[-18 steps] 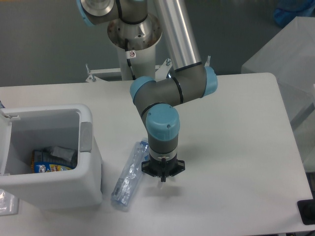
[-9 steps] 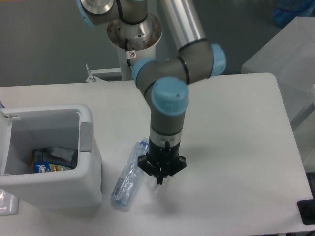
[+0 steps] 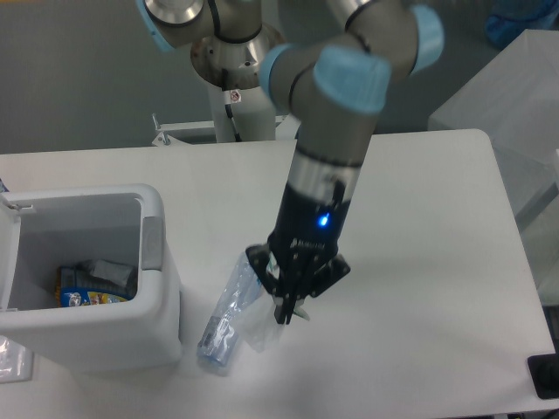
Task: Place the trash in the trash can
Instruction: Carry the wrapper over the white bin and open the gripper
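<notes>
The crushed clear plastic bottle (image 3: 222, 319) lies slanted on the white table, just right of the trash can (image 3: 154, 206), a white boxy bin that stands open at the left. My gripper (image 3: 287, 312) hangs above the table beside the bottle's upper end, tilted, and is shut on the crumpled clear wrapper (image 3: 259, 329). The wrapper dangles below the fingers, and a green bit (image 3: 303, 316) shows at the fingertips. The gripper hides the bottle's cap end.
A blue-and-yellow packet (image 3: 86, 297) and a grey crumpled piece (image 3: 109, 274) lie inside the bin. The arm's base (image 3: 236, 65) stands at the back of the table. A black object (image 3: 545, 376) sits at the front right corner, and a clear item (image 3: 12, 360) at the front left.
The arm has swung up and tilted. The gripper rose off the table with the clear wrapper hanging from it. The bottle has stayed in place.
</notes>
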Robot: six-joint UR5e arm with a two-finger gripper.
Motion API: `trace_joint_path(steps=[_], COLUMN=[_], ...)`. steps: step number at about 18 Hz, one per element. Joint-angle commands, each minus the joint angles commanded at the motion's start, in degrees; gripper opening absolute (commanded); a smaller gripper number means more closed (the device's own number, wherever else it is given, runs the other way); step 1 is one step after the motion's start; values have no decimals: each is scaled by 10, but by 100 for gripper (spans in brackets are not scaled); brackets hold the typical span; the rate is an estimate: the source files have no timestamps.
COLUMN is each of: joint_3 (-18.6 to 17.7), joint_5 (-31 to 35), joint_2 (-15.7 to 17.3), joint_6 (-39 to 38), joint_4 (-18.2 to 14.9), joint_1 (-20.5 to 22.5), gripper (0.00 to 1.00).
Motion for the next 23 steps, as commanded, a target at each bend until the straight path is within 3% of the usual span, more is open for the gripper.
trace_joint_path(steps=[6,13,23], joint_3=[-2,-21,-76], joint_5=[-66,-68,-55], joint_2=[46,41,33], joint_6=[-4,3,9], joint_4=[0,0,4], joint_1=[-45,-140,-169], gripper=[7,8,12])
